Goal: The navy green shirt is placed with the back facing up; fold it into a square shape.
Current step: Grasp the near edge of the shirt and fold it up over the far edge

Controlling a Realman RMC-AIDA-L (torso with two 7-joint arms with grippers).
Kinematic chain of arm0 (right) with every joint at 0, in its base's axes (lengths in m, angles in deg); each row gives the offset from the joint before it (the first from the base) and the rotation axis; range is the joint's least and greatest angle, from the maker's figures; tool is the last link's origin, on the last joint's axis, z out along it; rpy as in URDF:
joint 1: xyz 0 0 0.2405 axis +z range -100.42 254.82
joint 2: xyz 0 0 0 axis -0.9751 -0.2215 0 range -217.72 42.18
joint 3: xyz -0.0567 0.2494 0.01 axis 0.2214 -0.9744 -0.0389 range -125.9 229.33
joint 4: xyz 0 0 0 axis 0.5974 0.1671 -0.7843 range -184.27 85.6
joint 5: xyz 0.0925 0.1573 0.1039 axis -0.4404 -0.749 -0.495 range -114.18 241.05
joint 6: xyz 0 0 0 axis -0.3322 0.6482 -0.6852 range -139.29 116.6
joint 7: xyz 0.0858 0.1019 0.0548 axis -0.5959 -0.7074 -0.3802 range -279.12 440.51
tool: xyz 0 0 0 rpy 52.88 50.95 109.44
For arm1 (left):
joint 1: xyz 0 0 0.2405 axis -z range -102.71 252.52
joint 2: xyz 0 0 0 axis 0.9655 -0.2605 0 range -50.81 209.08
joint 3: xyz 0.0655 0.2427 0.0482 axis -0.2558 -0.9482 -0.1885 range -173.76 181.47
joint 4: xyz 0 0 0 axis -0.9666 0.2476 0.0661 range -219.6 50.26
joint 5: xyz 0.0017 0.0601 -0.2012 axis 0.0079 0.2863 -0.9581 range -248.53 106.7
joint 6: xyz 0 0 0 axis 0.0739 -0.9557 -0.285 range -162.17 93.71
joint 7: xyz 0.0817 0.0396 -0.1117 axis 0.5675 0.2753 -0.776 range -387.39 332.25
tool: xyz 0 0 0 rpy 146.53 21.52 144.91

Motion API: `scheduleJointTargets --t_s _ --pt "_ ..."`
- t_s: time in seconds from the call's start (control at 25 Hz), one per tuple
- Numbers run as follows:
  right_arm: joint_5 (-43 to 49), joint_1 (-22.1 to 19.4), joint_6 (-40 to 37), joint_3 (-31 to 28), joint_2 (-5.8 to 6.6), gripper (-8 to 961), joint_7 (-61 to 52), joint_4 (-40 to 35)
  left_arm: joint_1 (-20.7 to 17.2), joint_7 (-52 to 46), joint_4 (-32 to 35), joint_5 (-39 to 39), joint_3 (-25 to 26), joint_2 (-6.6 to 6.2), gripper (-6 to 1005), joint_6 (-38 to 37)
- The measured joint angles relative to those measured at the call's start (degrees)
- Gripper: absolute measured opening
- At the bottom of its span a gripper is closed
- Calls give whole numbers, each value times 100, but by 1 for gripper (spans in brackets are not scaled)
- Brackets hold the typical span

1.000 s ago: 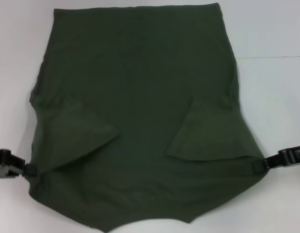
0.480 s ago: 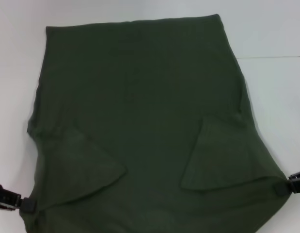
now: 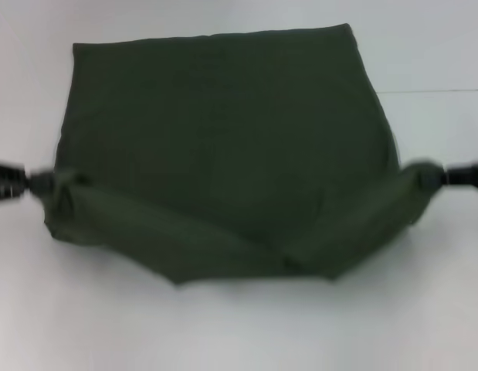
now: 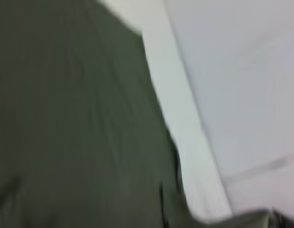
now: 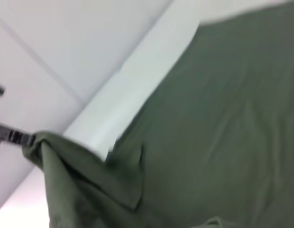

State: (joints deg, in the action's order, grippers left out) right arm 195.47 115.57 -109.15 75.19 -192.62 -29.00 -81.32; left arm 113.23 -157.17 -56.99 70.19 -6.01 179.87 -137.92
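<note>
Looking down from the head camera, I see the navy green shirt (image 3: 223, 139) spread across the white table (image 3: 424, 309), taking up most of the middle of the view. Its far edge lies flat and straight toward the back of the table. Its near part is raised off the surface and doubled over the body, making a thick rolled ridge that sags to a low point near the centre front.

My left gripper (image 3: 39, 183) is at the shirt's left corner, clamped on a bunch of the fabric. My right gripper (image 3: 425, 176) is at the right corner, likewise pinching the cloth. Both are blurred, but the fabric gathers tightly to each tip and hangs from it.

No containers show in any view, only the shirt on the table.

On my left wrist camera the shirt (image 4: 75, 123) fills one side, with a clean side edge running against the bare table (image 4: 194, 142). On my right wrist camera the shirt (image 5: 218, 133) fills much of the frame, and the far gripper (image 5: 18, 137) shows small at a lifted corner.

Bare table lies in front of the fold, beyond the far hem, and outside both grippers.
</note>
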Motion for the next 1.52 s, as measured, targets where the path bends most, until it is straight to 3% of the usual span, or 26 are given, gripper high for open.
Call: scheduleJointTargets --t_s 0.08,0.4,0.56,0.76,0.92,1.24,1.52 --pt "-302 50 300 9 -46 89 8 19 34 15 -30 -228 54 40 27 307" --pt "-909 432 1823 31 -254 89 531 674 36 873 -181 -1626 73 617 26 1688" --pt "-1069 615 2552 32 -528 89 731 755 50 1253 -273 -1913 55 831 26 2371" --pt "-1388 722 3467 39 -823 90 949 755 124 1666 -560 -2100 55 978 26 3126" --pt "-1556 775 3941 67 -975 89 1124 767 136 1928 -621 -2219 70 1100 26 3637" --pt "-1591 956 5040 150 -1110 87 1297 1187 91 2250 -724 -2367 83 1259 26 4443" --pt "-1594 1132 5816 248 -1279 88 1300 1409 210 2441 -1039 -2426 45 1317 26 5051"
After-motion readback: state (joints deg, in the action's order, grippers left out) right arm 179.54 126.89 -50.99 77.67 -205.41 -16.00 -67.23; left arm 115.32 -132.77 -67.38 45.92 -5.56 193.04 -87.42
